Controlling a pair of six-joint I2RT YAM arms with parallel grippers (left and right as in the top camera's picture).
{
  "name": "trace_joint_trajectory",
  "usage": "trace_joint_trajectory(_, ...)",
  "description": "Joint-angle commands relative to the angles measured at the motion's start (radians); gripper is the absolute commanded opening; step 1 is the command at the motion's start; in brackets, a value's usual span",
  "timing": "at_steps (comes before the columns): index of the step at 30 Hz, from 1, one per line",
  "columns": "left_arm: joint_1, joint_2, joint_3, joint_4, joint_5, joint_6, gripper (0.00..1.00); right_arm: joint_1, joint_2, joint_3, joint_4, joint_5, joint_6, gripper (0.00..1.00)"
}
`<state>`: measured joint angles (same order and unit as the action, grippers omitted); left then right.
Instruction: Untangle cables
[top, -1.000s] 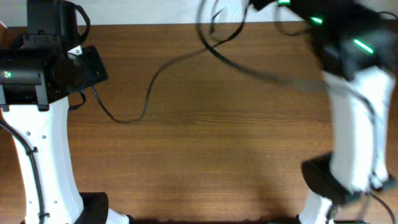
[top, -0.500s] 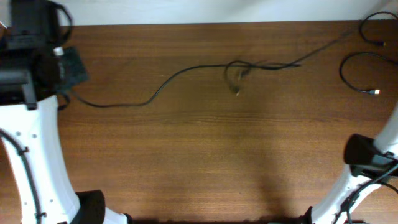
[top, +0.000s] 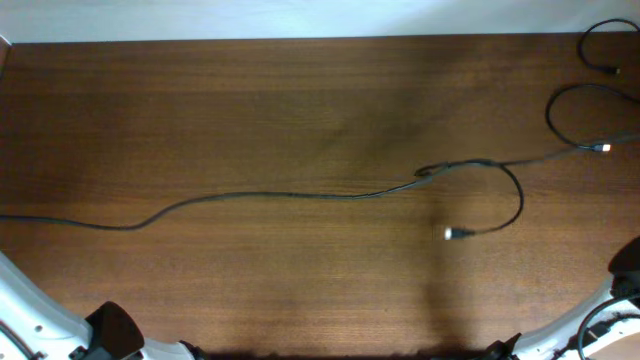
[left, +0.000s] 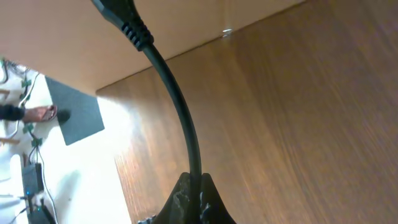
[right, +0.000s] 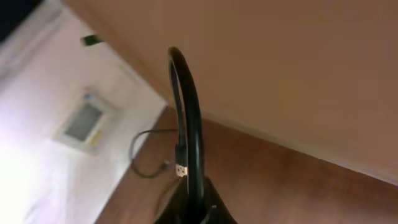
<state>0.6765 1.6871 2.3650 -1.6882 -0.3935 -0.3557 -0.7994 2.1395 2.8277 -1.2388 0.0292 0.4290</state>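
1. Cables (top: 300, 195) lie on the table (top: 250, 100). The long one runs from the left edge to a small loop right of centre, then curls to a plug (top: 452, 233).
2. Two more curve by the far right edge.
3. Left gripper (left: 194, 183) is clamped on a cable (left: 183, 112).
4. Right gripper (right: 196, 193) likewise pinches a cable (right: 193, 124).

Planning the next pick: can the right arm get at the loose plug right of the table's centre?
Probably not yet: nothing blocks the plug, but the right gripper is shut on a cable and must let go first.
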Motion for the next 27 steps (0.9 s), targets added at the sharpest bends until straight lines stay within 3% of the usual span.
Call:
trace_joint_trajectory(1,0.02,-0.006,0.007,0.0,0.008,-0.018,0.0,-0.054,0.001,0.021,-0.019,0.04,-0.015,0.04)
trace_joint_trajectory(9,0.02,-0.006,0.007,0.002,0.014,-0.018,0.0,-0.138,0.001,-0.412,0.033,0.111,0.103,0.04)
trace_joint_trajectory(18,0.017,-0.006,0.007,0.0,0.077,-0.013,0.0,0.056,0.001,-1.066,0.47,0.114,0.105,0.04)
trace_joint_trajectory(22,0.017,-0.006,0.007,0.0,0.086,-0.011,0.0,0.093,0.001,-1.252,0.625,0.114,0.104,0.04)
trace_joint_trajectory(23,0.017,-0.006,0.007,0.0,0.087,-0.01,0.0,0.092,0.001,-1.276,0.637,0.114,0.104,0.31)
trace_joint_trajectory(24,0.017,-0.006,0.007,0.0,0.087,-0.01,0.0,0.092,0.001,-1.278,0.635,0.109,0.103,0.99)
trace_joint_trajectory(27,0.017,-0.006,0.007,0.0,0.092,-0.01,0.0,0.095,-0.047,-1.253,0.594,0.066,0.035,0.99)
